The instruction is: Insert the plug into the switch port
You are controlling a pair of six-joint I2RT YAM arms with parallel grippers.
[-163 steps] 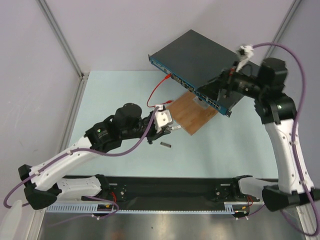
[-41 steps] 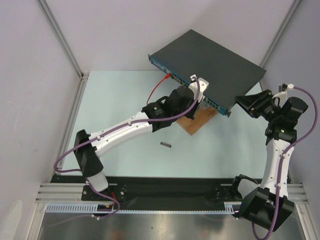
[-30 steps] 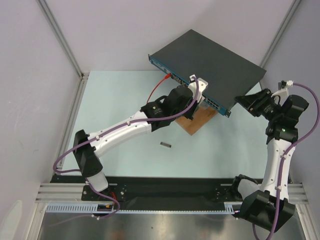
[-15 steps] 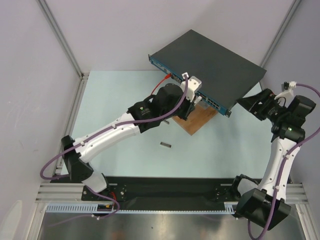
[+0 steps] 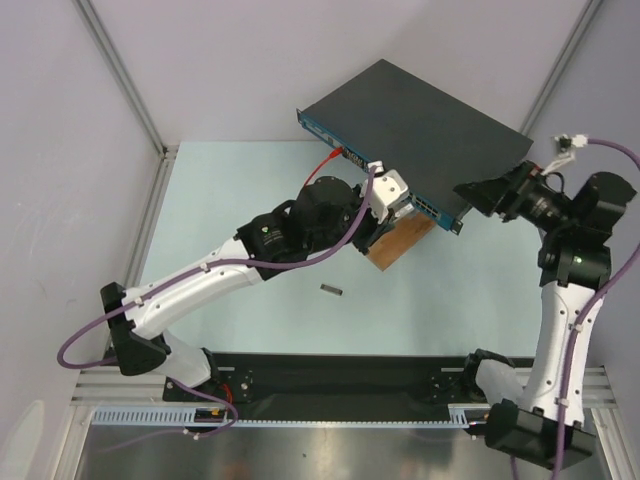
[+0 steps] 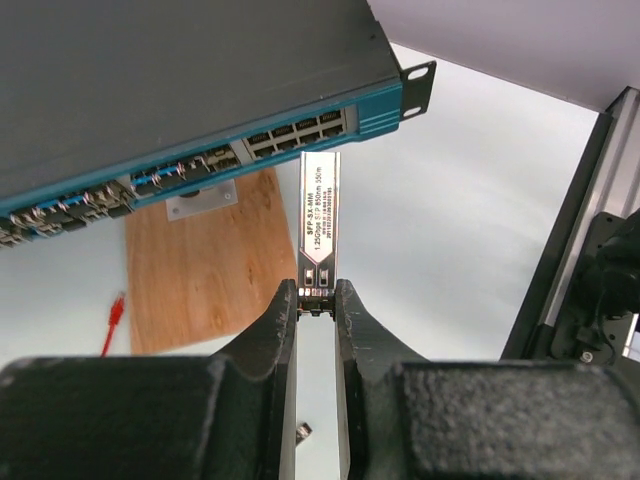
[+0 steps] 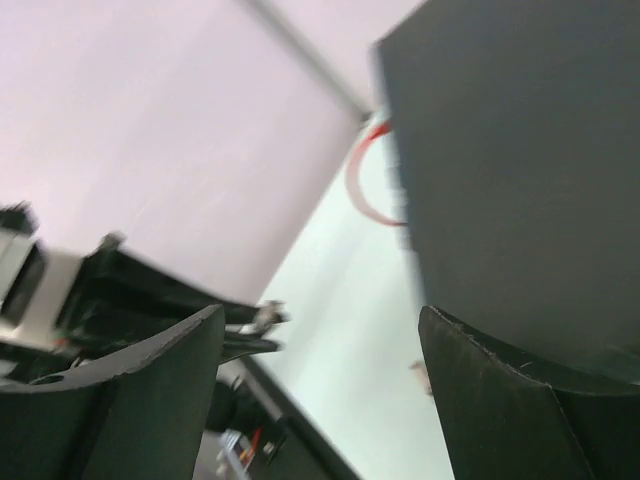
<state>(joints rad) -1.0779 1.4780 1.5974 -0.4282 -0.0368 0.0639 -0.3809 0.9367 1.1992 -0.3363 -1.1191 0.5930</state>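
Left claw (image 6: pixel 316 300): closed narrow on the rear end of the plug (image 6: pixel 320 210), a slim labelled metal module. The plug points at the blue front face of the switch (image 6: pixel 180 90), with its tip just short of the sockets near the right end; contact cannot be confirmed. A wooden board (image 6: pixel 200 265) lies under the switch's front edge. Right claw (image 7: pixel 320 320): fingers spread wide, empty, beside the switch's right corner. Assessed step: handing the plug from the left claw to the right claw. The next move calls for closing the right claw on the plug, then opening the left claw.

Label on plug (image 6: pixel 320 215): "850nm 550m"
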